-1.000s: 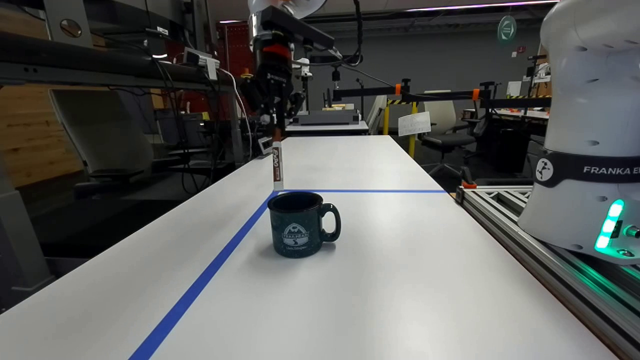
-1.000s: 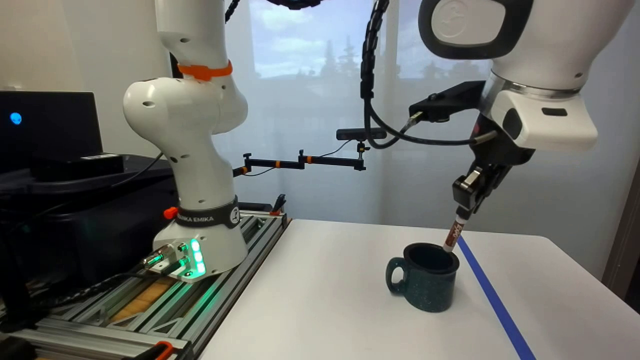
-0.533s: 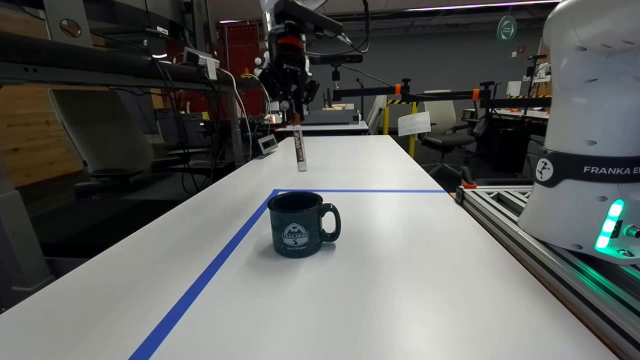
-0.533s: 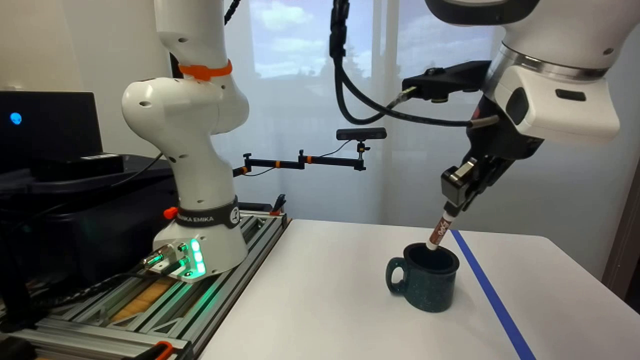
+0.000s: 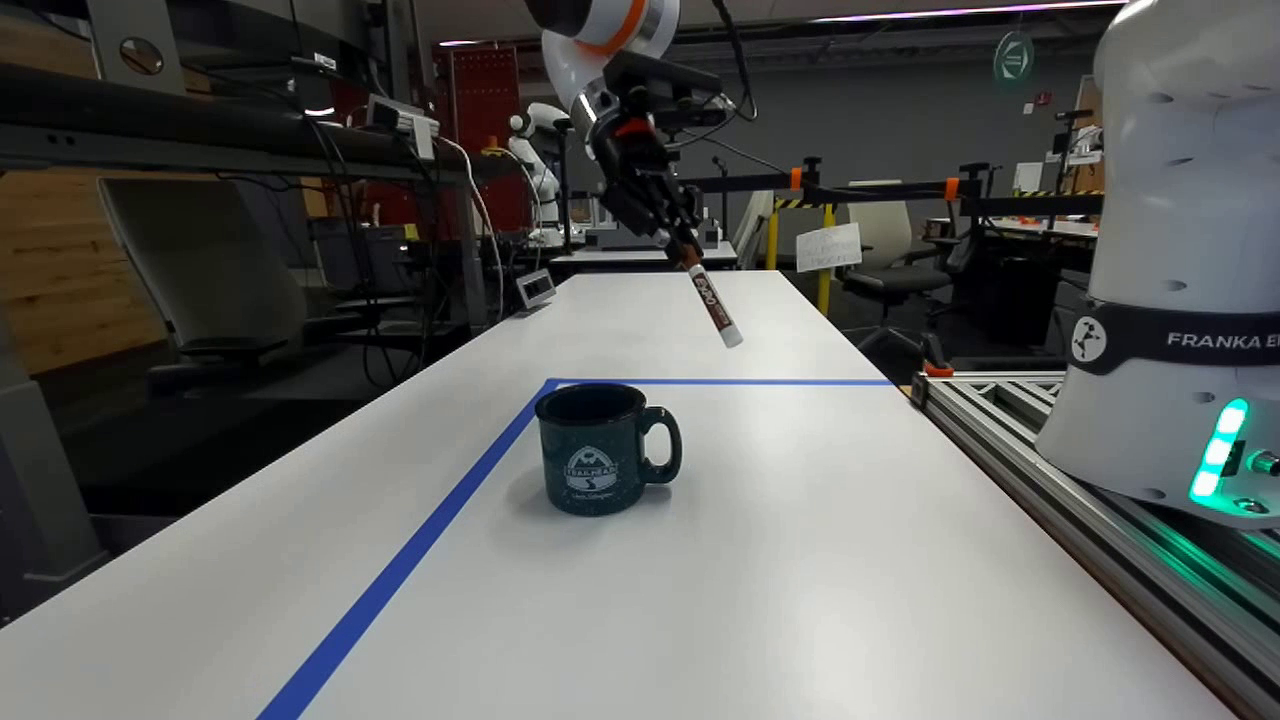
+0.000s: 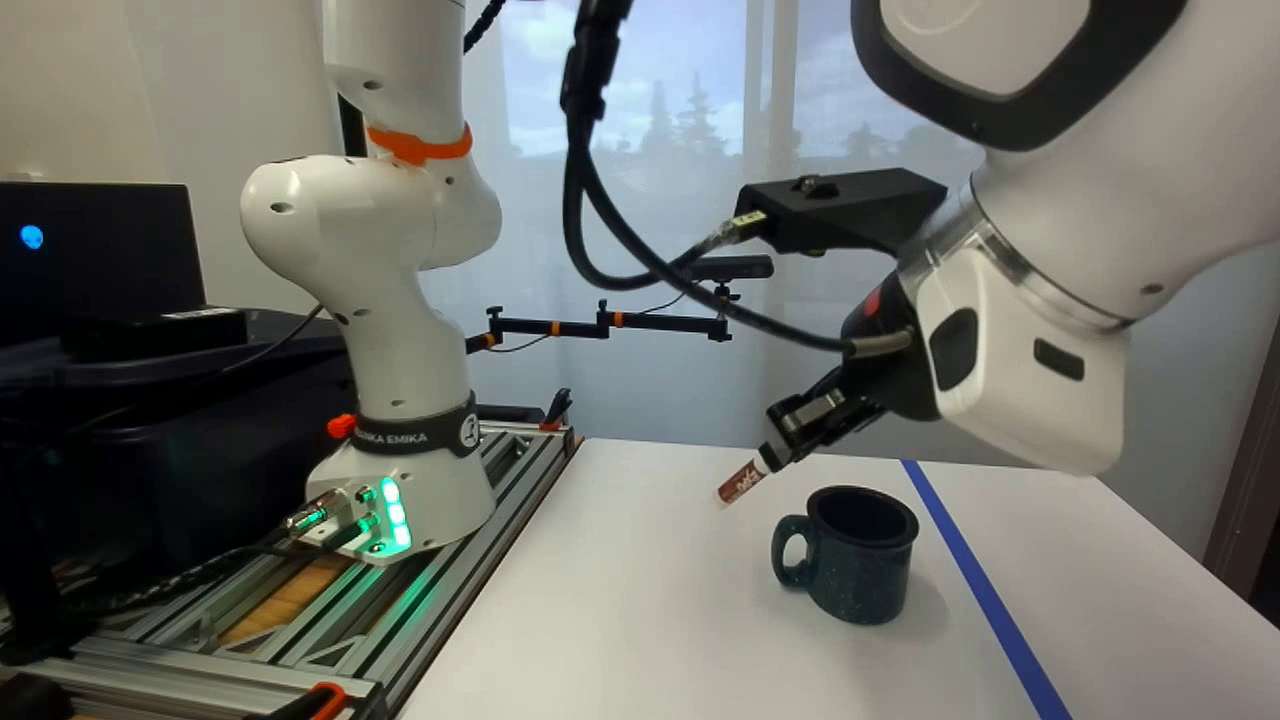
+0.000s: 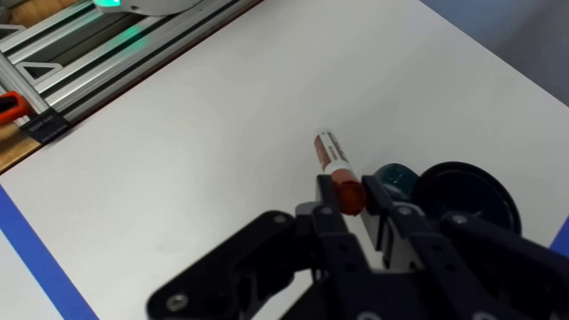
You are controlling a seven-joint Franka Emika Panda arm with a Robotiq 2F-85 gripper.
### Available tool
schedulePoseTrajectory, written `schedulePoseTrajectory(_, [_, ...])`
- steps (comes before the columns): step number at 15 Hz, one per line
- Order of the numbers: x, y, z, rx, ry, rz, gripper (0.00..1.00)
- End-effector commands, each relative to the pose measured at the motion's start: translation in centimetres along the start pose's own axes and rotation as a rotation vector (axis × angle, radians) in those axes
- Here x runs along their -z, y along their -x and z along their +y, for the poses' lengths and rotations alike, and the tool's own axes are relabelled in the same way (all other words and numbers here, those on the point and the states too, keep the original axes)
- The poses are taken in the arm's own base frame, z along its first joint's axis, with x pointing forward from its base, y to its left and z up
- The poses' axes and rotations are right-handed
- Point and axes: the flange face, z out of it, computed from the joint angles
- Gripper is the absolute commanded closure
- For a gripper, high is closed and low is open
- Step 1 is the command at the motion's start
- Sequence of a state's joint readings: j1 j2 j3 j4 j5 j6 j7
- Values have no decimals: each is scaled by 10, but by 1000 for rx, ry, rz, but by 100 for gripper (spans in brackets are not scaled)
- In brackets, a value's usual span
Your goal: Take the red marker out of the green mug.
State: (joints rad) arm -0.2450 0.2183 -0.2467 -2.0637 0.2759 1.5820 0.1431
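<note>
The red marker, a brown-red and white pen (image 5: 712, 305) (image 6: 743, 481), hangs tilted in my gripper (image 5: 683, 248) (image 6: 770, 458) above the table. In the wrist view my gripper (image 7: 349, 195) is shut on the marker's red cap end, and the white-labelled body (image 7: 331, 149) points away from the fingers. The green mug (image 5: 600, 470) (image 6: 858, 575) stands upright on the table, apart from the marker. In the wrist view the mug's dark opening (image 7: 462, 186) lies right of the gripper, partly hidden by a finger linkage. No marker shows in the visible part of the mug.
The white table (image 5: 800, 560) carries blue tape lines (image 5: 420, 545) (image 6: 985, 590). The robot base (image 5: 1180, 420) (image 6: 400, 470) stands on a metal rail frame along one table edge. A black cable (image 6: 640, 250) hangs from the arm.
My gripper has carried the marker away from the mug, past its handle side towards the robot base. The gripper and marker tilt more than before. The mug has not moved.
</note>
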Motion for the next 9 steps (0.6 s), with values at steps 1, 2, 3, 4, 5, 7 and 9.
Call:
schedulePoseTrajectory(1, [-17, -26, 12, 47, 62, -32, 95])
schedulePoseTrajectory(2, [-25, -32, 12, 69, 75, -40, 95])
schedulePoseTrajectory(3, [-34, -38, 11, 99, 96, -35, 95])
schedulePoseTrajectory(4, [-42, -43, 10, 120, 108, -44, 95])
schedulePoseTrajectory(5, [-50, -49, 7, 146, 124, -35, 95])
schedulePoseTrajectory(7, [-68, -60, -2, 190, 148, -28, 95])
schedulePoseTrajectory(9, [-85, -70, -14, 224, 165, -10, 95])
